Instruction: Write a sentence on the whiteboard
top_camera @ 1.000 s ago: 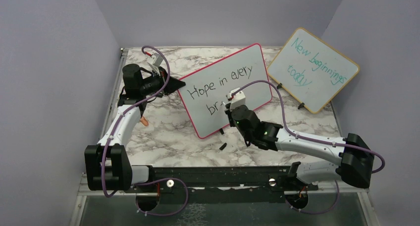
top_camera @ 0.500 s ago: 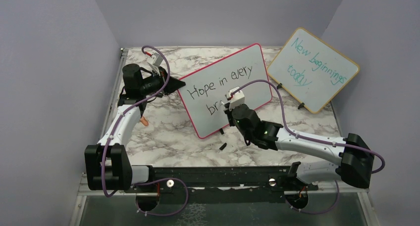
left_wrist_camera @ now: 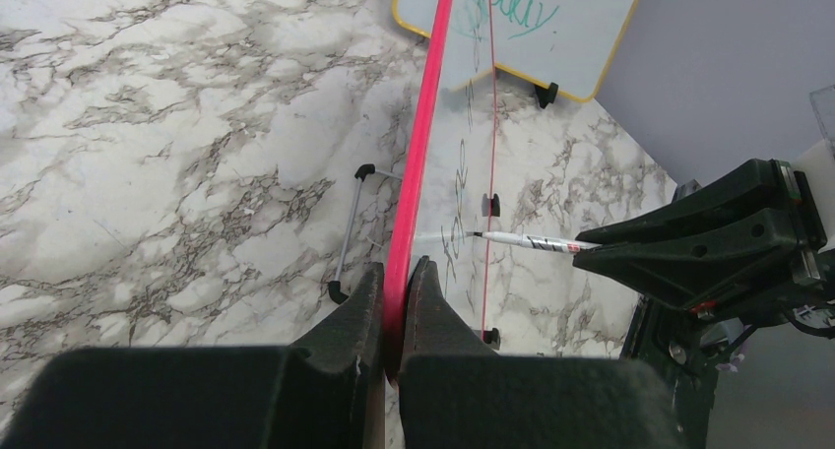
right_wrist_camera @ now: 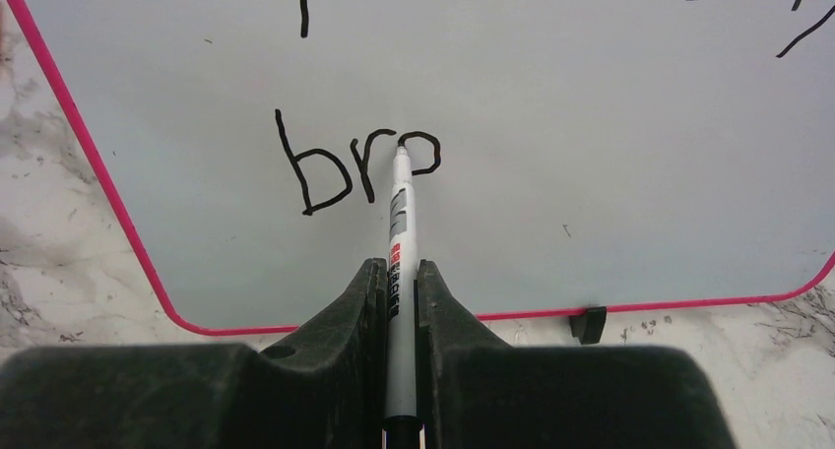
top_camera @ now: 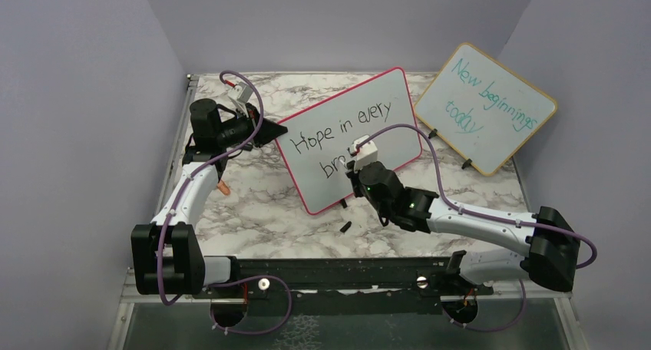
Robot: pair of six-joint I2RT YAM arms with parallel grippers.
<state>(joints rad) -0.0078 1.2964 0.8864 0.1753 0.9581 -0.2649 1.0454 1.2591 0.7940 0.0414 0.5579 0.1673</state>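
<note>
The whiteboard (top_camera: 384, 108) with a pink-red frame stands tilted mid-table. Its black sentence (top_camera: 344, 129) reads "Hope in every" with "br" and a partial loop below (right_wrist_camera: 354, 163). My left gripper (left_wrist_camera: 396, 282) is shut on the whiteboard's pink edge (left_wrist_camera: 423, 144) at the board's left side (top_camera: 270, 131). A white marker (right_wrist_camera: 398, 232) is clamped in my shut right gripper (right_wrist_camera: 397, 272). Its tip touches the whiteboard (right_wrist_camera: 591, 124) at the left of the loop after "br". The marker (left_wrist_camera: 527, 240) also shows against the board from the left wrist.
A wooden-framed board (top_camera: 485, 108) with teal "New beginnings today" leans at the back right. A small black cap (top_camera: 345, 227) lies on the marble table (top_camera: 253, 204) in front of the whiteboard. An orange bit (top_camera: 223, 187) lies near the left arm. Purple walls close in both sides.
The right gripper has moved slightly, and the second line has grown from "br" with a short dash to "br" with a loop. The left arm has stayed still.
</note>
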